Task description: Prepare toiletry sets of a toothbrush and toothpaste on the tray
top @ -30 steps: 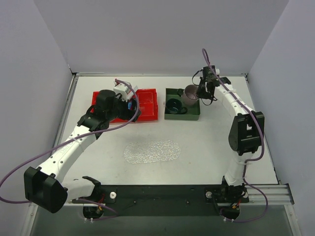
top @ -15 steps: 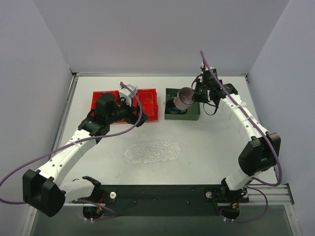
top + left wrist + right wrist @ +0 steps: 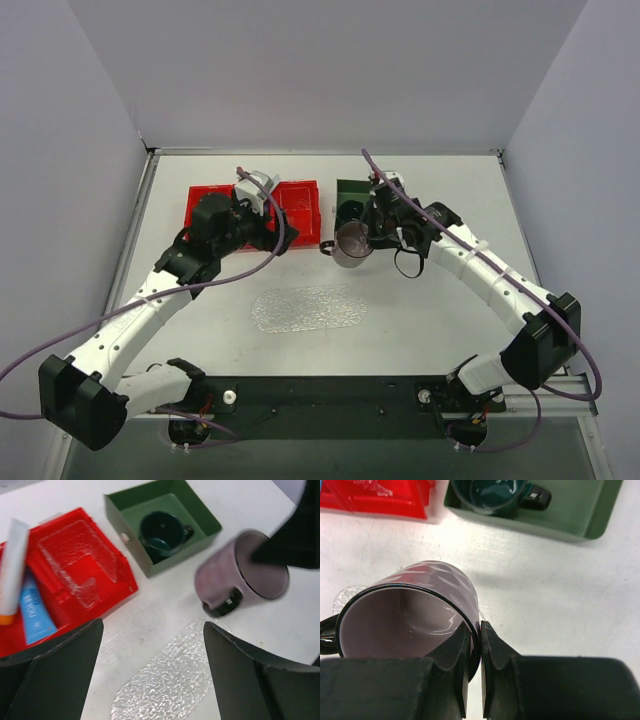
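Left edge: the red bin is sitting near the far-left of the table, with a strip of bare white surface running between it and the left wall.

The toothpaste is lying in the bin's left compartment, a flat white tube with its orange cap end pointing toward the near side. The toothbrush, a slim light-blue piece with white lettering, is lying just beside it in the same compartment, touching or nearly so.

The left gripper is hanging over the bin's near edge with jaws spread wide and nothing between them.

The tray, clear, oval and bumpy, is lying flat at centre, apart from both bins, with bare table showing all round it. Nothing is resting on it.

The right gripper is pinching the rim wall of a purple mug between closed fingers. The mug is tipping on its side, mouth toward the wrist, over the strip between the bins and the tray. It is hanging clear of the table.

Behind it, the green bin is holding a dark teal cup upright.

To the right, a broad stretch of bare table is running out to the right-hand edge under the right arm.
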